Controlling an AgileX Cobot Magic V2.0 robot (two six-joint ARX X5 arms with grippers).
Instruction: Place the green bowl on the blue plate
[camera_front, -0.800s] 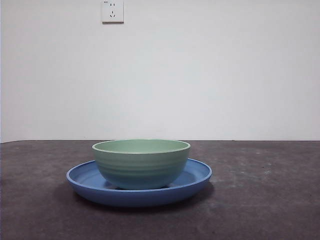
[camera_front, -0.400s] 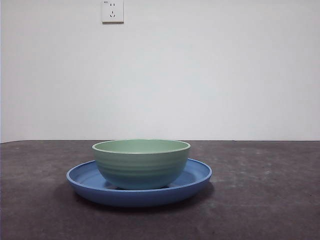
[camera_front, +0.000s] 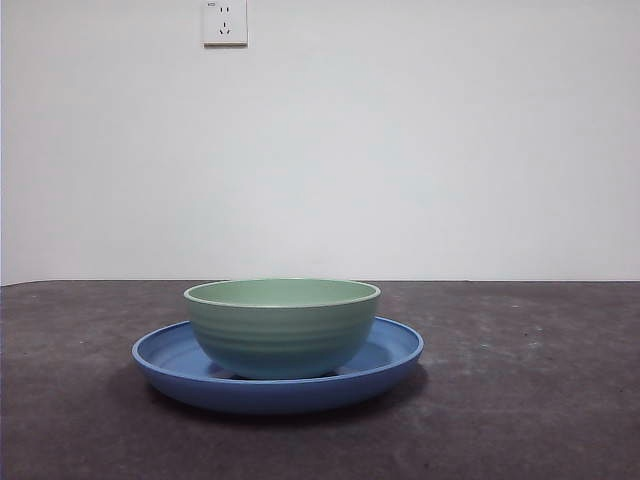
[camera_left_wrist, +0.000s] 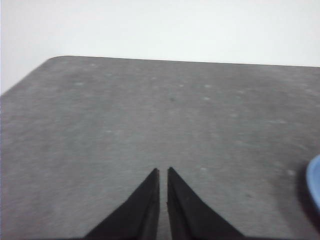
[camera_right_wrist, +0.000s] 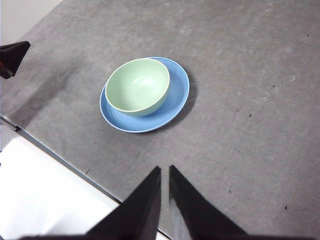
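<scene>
bowl (camera_right_wrist: 137, 86) sits in plate (camera_right_wrist: 175, 100), well ahead of right gripper (camera_right_wrist: 164, 170); plate edge beside left gripper (camera_left_wrist: 163, 171).

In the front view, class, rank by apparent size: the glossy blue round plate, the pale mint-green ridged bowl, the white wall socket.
1. Glossy blue round plate, widest.
2. Pale mint-green ridged bowl, standing on it.
3. White wall socket, smallest, though it is farther away.
</scene>
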